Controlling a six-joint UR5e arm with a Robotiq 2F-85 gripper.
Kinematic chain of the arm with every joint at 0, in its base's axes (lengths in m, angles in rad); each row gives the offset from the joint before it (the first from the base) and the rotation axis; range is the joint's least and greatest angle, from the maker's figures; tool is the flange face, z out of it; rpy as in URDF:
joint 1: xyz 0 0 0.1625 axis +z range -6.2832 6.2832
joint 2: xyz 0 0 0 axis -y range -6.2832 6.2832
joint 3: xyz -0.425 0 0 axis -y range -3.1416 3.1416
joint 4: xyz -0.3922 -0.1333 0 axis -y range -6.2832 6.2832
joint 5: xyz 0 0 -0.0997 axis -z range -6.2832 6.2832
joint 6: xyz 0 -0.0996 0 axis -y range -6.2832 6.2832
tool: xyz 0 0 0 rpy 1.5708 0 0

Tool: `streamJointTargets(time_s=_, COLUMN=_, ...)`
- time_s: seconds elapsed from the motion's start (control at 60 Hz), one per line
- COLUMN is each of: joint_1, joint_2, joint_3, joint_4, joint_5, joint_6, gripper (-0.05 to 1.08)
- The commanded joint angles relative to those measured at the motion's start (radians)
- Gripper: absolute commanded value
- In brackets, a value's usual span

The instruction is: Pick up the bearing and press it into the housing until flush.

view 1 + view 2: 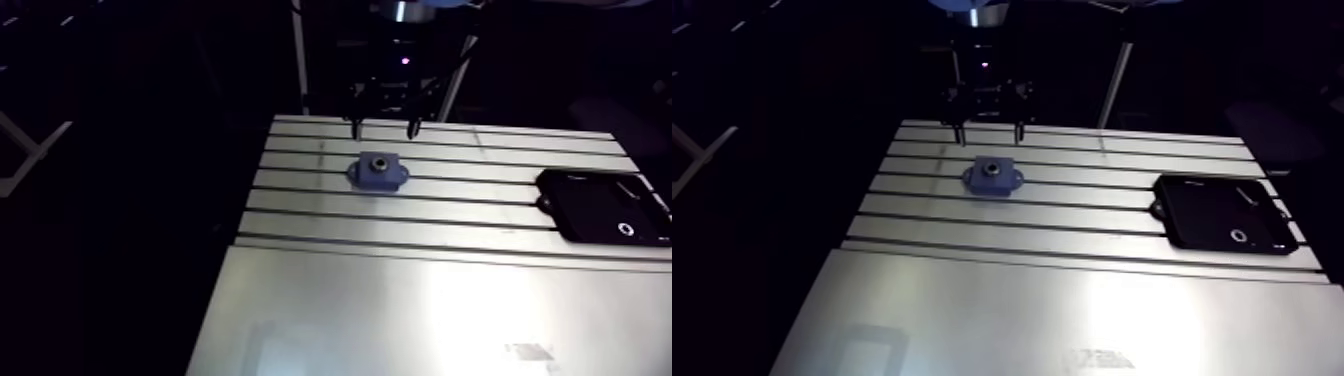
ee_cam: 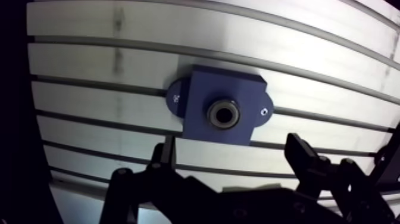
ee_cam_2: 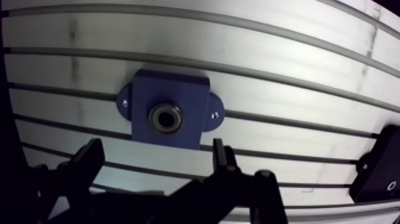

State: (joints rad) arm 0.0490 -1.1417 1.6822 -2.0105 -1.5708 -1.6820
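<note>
1. Across the middle and right of the arm view, the slotted aluminium table (image 1: pixel 300 205) shows its long grooves. Nearer the camera lies a smooth metal plate (image 1: pixel 400 310).
2. Near the middle of the slotted part, the blue housing (image 1: pixel 378 172) lies flat on the table. It is a square block with a rounded ear on each side. The bearing (image 2: pixel 224 113) sits in its central bore as a metal ring around a dark hole. I cannot tell whether its face is level with the housing's top.
3. Further right, well apart from the housing, a black tray (image 1: pixel 600 200) rests at the table's edge. A small pale ring (image 1: pixel 627 228) lies in it. One corner of this tray also shows in the wrist view, off to one side of the fingers.
4. The gripper (image 2: pixel 231 156) hangs above the table, just behind the housing as the arm view shows it. In the wrist view its two dark fingers (image 2: pixel 163 156) are spread wide. They hold nothing and touch nothing. The housing lies ahead of them, roughly centred on the gap, and its whole top face is in plain sight.
</note>
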Motion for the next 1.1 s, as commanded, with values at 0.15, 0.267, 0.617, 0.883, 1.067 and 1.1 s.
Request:
streamJointTargets(time_s=0.15, joint_1=-0.001, joint_2=-0.031, joint_3=-0.023, joint_4=0.112, joint_5=0.025, joint_6=0.000, gripper=1.03)
streamJointTargets(time_s=0.267, joint_1=-0.001, joint_2=-0.026, joint_3=-0.016, joint_4=0.105, joint_5=0.019, joint_6=0.010, gripper=1.08)
streamJointTargets(time_s=0.617, joint_1=0.000, joint_2=-0.019, joint_3=-0.016, joint_4=0.066, joint_5=0.008, joint_6=0.008, gripper=1.08)
streamJointTargets(time_s=0.883, joint_1=0.000, joint_2=-0.005, joint_3=-0.014, joint_4=0.061, joint_5=0.010, joint_6=0.002, gripper=1.08)
streamJointTargets(time_s=1.067, joint_1=-0.001, joint_2=0.012, joint_3=0.004, joint_4=-0.006, joint_5=0.010, joint_6=-0.006, gripper=1.08)
streamJointTargets(time_s=1.1, joint_1=-0.001, joint_2=0.015, joint_3=0.006, joint_4=-0.015, joint_5=0.011, joint_6=-0.006, gripper=1.08)
